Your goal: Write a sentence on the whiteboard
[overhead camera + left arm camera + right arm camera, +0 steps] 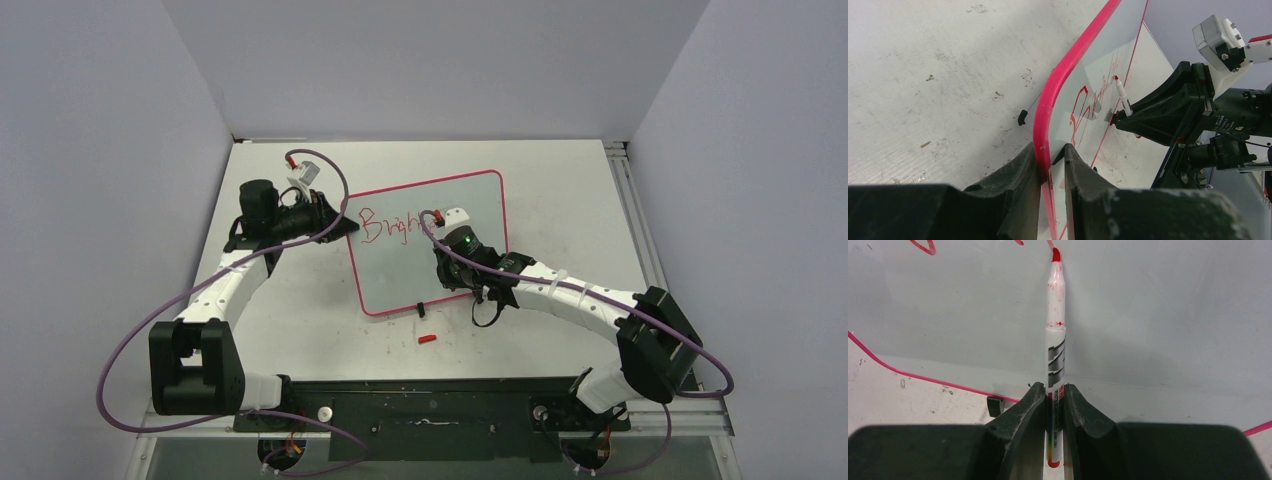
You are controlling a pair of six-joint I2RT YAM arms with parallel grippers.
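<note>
The whiteboard (pixel 400 275) is sitting on the worktop (pixel 570 200) between the arms. The left hand (pixel 1052 152) is pinching its pink-red left edge. The right hand (pixel 1053 392), over the board's lower middle, is squeezing a marker (pixel 1055 335), whose red tip is meeting the board at the end of the unfinished sentence (pixel 385 228). A red cap (pixel 428 339) is lying near the board's near edge.

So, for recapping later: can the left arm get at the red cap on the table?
Probably not now: the left gripper is shut on the whiteboard, though nothing covers the red cap.
</note>
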